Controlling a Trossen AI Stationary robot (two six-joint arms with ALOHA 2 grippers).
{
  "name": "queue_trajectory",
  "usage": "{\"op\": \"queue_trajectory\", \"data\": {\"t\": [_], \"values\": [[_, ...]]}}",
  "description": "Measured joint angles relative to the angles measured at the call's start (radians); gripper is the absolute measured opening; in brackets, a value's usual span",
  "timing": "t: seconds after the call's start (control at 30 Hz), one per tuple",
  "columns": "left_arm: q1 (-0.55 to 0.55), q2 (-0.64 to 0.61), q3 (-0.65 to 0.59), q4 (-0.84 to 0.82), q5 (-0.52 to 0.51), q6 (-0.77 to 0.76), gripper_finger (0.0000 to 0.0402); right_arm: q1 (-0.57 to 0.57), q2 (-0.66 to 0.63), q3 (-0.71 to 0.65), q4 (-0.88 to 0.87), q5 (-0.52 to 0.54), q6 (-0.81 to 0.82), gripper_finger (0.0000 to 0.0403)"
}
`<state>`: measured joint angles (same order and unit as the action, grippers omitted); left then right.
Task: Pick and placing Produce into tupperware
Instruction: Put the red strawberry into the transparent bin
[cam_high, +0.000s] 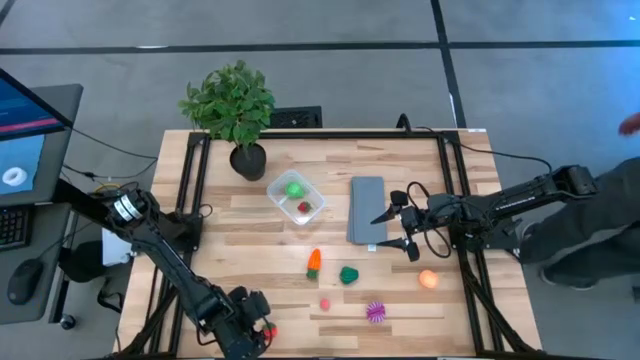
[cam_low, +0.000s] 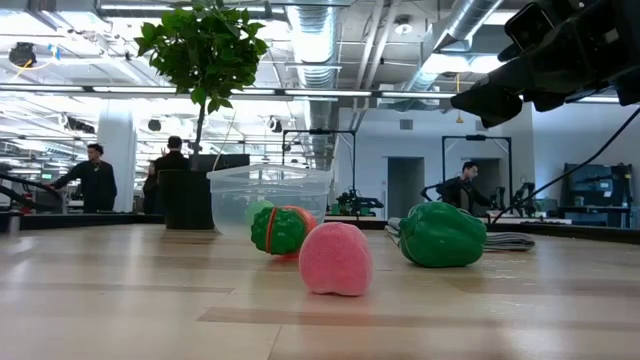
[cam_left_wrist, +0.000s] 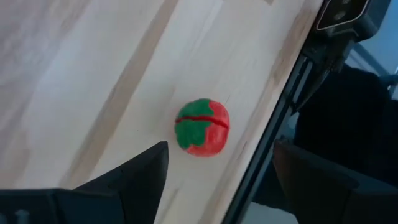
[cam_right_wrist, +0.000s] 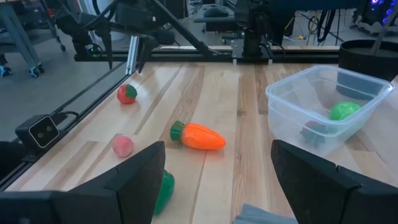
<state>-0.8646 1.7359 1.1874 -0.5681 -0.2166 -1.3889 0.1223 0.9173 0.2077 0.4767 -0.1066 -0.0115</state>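
Observation:
A red piece of produce with a green top (cam_left_wrist: 202, 127) lies on the wooden table near its front left edge. My left gripper (cam_left_wrist: 217, 171) hangs over it, open, one finger on each side and clear of it. The clear tupperware (cam_high: 297, 197) stands mid-table and holds a green ball (cam_right_wrist: 344, 111) and a red piece (cam_high: 305, 208). On the table in front of it lie an orange carrot (cam_high: 314, 262), a dark green piece (cam_high: 348, 274), an orange ball (cam_high: 428, 279), a pink piece (cam_high: 325, 303) and a spiky purple ball (cam_high: 375, 311). My right gripper (cam_high: 392, 230) waits open above the grey cloth.
A folded grey cloth (cam_high: 366, 208) lies right of the tupperware. A potted plant (cam_high: 232, 105) stands at the far left. Black frame rails (cam_left_wrist: 273, 124) run along the table's sides, one close beside the red piece. A person shows at the right edge (cam_high: 630, 122).

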Motion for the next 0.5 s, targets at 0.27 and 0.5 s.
{"op": "queue_trajectory", "data": {"t": [0.27,0.5], "values": [[0.030,0.000,0.000,0.001,0.022,-0.258,0.0281,0.000,0.000,0.000,0.031,-0.001,-0.022,0.0317],[0.076,0.000,0.000,-0.054,0.136,-0.440,0.0281,0.000,0.000,0.000,0.033,-0.001,-0.051,0.0317]]}}
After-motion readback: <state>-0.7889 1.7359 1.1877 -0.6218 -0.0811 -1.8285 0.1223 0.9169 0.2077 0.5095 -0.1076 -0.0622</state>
